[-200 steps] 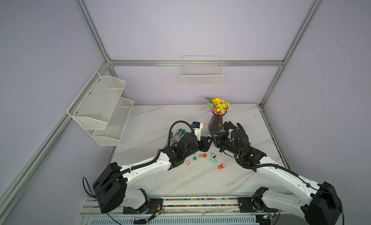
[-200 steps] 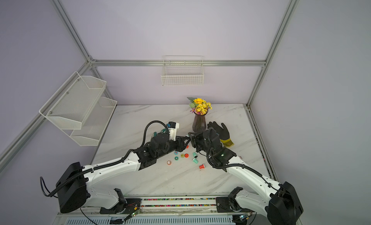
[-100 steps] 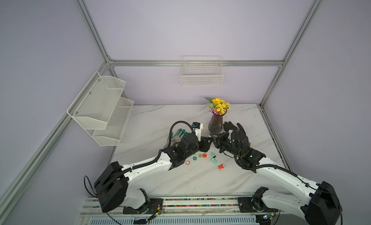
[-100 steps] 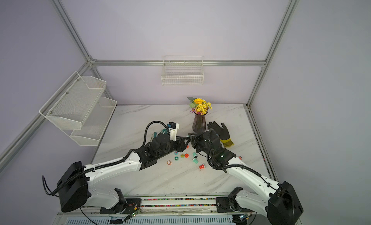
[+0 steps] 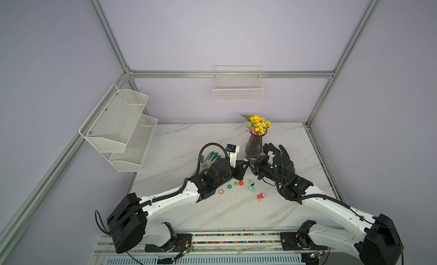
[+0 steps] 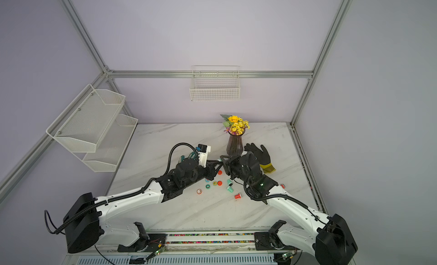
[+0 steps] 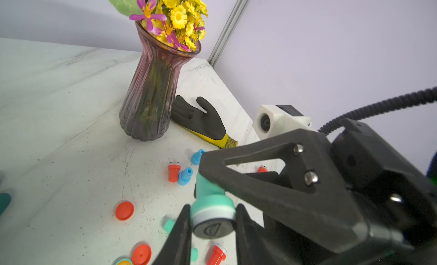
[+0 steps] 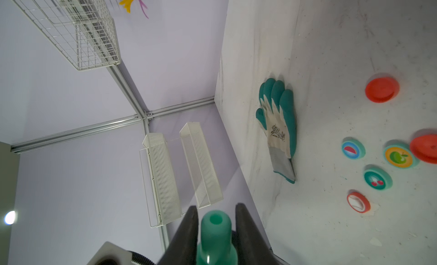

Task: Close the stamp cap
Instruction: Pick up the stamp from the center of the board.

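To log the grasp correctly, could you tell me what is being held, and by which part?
The left gripper clamps the teal stamp by its wide base; the right gripper flanks its handle with slight gaps.

A flower vase (image 5: pixel 254 145) stands on the marble table (image 5: pixel 189 143), black glove (image 6: pixel 260 154) just beside it, teal glove (image 8: pixel 279 124) well apart.

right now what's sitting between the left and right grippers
The teal stamp. The left gripper is shut on its wide end (left wrist view); the right gripper, jaws open, flanks its narrow handle (right wrist view).
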You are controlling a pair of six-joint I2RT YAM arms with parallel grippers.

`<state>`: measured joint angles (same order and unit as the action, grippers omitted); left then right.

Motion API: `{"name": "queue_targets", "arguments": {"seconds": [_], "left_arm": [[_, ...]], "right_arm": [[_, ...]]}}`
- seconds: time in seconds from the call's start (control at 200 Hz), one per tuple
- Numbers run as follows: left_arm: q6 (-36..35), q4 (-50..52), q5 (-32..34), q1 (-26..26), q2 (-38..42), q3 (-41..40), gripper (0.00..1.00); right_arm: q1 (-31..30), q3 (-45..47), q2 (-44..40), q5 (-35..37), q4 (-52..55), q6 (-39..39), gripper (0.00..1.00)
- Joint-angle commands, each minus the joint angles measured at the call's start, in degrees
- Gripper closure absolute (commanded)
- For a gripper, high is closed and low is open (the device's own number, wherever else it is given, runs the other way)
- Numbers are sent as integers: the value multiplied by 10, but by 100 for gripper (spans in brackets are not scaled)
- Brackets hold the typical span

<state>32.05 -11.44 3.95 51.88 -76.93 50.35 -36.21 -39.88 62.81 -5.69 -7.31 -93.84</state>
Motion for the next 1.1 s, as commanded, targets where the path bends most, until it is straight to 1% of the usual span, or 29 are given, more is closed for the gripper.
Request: {"name": "queue_targets", "arguments": {"seconds": [0.0, 0.09, 0.28, 0.29, 0.35, 0.495, 0.61, 0.68, 0.75, 0.93, 1.095], "left_arm": [[-79, -47, -29, -3, 46, 1, 81], [-117, -46, -65, -3, 72, -5, 81], [-194, -23, -131, -4, 131, -18, 83], [-207, -20, -136, -3, 133, -18, 83], [-239, -5, -165, -3, 150, -18, 83], [-297, 15, -231, -3, 181, -17, 84], [-314, 29, -247, -3, 198, -14, 84], [-318, 35, -250, -3, 206, -11, 84], [-318, 37, -253, -2, 212, -14, 84], [-317, 33, -255, -3, 227, -21, 85], [-314, 19, -254, -2, 238, -31, 85]], "right_arm": [[-5, 8, -25, -32, -47, 50, 48], [0, 4, -47, -53, -50, 107, 39], [40, -25, -100, -137, -42, 218, 39], [43, -29, -101, -143, -41, 223, 39], [64, -46, -104, -188, -39, 245, 40], [105, -105, -82, -336, -35, 279, 42], [116, -152, -63, -438, -20, 305, 42], [118, -174, -54, -484, 5, 321, 43], [118, -189, -48, -513, 32, 336, 43], [118, -218, -45, -530, 141, 403, 44], [118, -201, -47, -554, 155, 404, 44]]}}
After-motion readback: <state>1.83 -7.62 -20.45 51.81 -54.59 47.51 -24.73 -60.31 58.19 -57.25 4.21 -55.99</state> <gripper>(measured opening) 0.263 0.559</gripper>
